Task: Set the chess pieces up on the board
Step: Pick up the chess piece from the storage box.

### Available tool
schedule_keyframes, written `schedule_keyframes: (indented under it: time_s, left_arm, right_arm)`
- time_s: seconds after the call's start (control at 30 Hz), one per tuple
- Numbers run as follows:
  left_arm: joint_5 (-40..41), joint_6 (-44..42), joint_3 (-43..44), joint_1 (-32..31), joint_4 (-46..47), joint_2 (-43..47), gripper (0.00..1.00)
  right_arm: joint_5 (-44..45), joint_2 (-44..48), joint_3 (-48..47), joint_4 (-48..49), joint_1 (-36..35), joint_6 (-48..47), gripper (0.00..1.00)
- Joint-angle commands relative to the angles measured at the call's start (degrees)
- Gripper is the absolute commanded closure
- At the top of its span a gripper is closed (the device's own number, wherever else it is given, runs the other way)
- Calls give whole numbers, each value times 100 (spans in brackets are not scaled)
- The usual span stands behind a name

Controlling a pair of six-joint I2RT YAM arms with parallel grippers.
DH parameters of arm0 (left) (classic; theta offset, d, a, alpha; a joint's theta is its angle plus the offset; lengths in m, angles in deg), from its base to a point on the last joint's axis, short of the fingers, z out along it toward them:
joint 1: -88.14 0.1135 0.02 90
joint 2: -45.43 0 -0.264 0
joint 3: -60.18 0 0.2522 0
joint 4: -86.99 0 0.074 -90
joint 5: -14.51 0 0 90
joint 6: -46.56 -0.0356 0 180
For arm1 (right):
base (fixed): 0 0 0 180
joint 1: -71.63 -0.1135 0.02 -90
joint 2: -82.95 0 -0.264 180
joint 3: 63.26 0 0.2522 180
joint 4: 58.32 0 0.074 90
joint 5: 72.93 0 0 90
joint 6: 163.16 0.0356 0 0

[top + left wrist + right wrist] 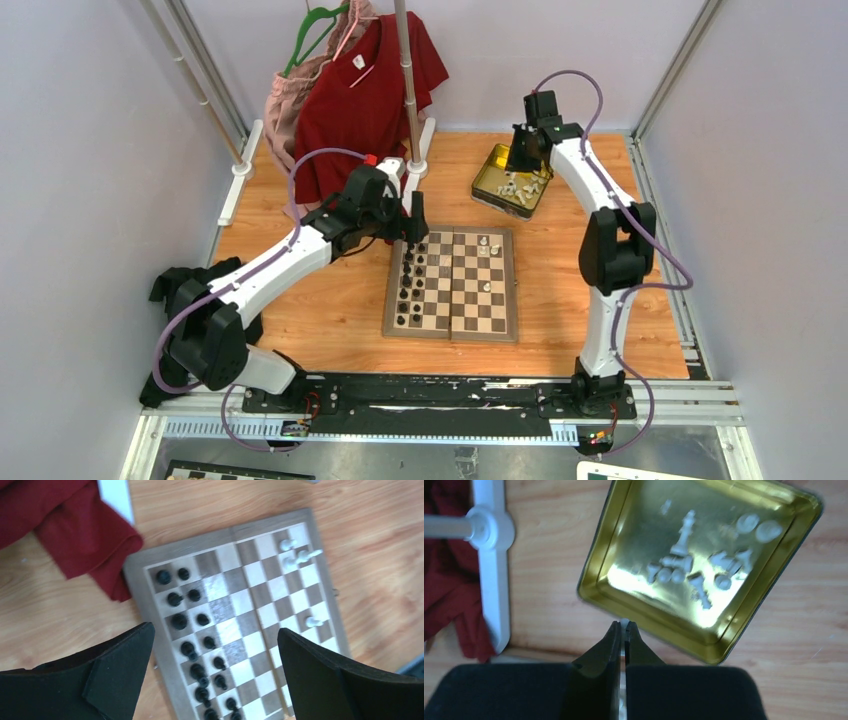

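The board (452, 300) lies mid-table, with black pieces (408, 280) in two columns on its left side. A few white chess pieces (485, 243) stand on its right half, seen also in the left wrist view (295, 555). My left gripper (412, 235) hovers open over the board (250, 610) near the black pieces (195, 625), with nothing between its fingers. My right gripper (623, 625) is shut on a small white chess piece whose tip shows between the fingertips. It hangs just beside the gold tin (659, 620), which holds several loose white pieces (684, 562).
The gold tin (487, 182) sits at the back right of the table, under my right gripper (520, 160). A red shirt (365, 100) hangs from a clothes rack pole (405, 80) at the back, and its white foot (489, 530) is near the tin.
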Motion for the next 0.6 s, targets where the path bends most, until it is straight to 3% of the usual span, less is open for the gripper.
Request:
schedule_keyframes:
  time_s: [0.0, 0.27, 0.57]
  left_arm:
    - [-832, 302, 219, -91, 872, -61, 0]
    - [-1550, 740, 141, -100, 1999, -286, 0]
    - [-1957, 1298, 382, -100, 2713, -770, 0]
  right_arm:
    - [-875, 947, 1050, 818, -144, 639, 100]
    - [-2060, 2127, 2735, 2178, -338, 1591, 100]
    - [-2913, 2646, 3938, 3832, -642, 2772, 100]
